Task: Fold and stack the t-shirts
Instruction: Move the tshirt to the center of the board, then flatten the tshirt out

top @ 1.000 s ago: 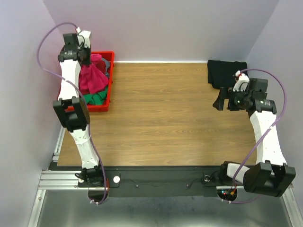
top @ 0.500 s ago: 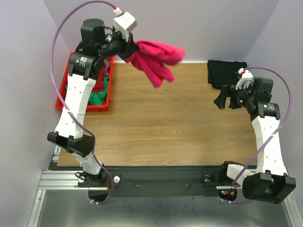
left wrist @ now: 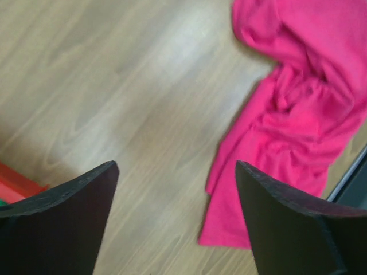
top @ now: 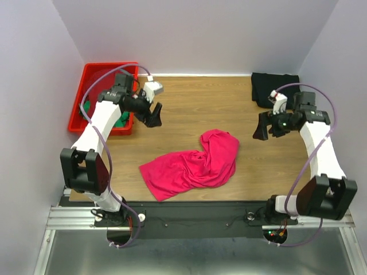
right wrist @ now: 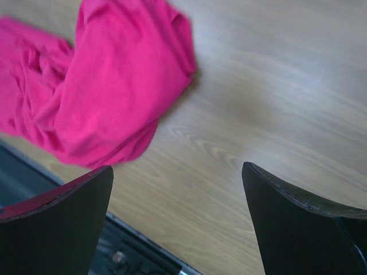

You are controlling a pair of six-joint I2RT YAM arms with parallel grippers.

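On the table [top: 189,109], toward its near edge, the pink shirt [top: 192,165] lies crumpled in a loose heap, and neither arm touches it. The left gripper [top: 153,117] hangs just beside the bin [top: 109,66], its jaws wide apart and empty over bare wood. The right gripper [top: 262,128] hovers to the right of the shirt, its jaws also spread with nothing between them. A black shirt [top: 274,89] lies at the far right corner. Some green cloth [top: 85,107] shows inside the bin.

crumpled pink t-shirt [top: 192,163] at centre, red bin [top: 100,77] back-left
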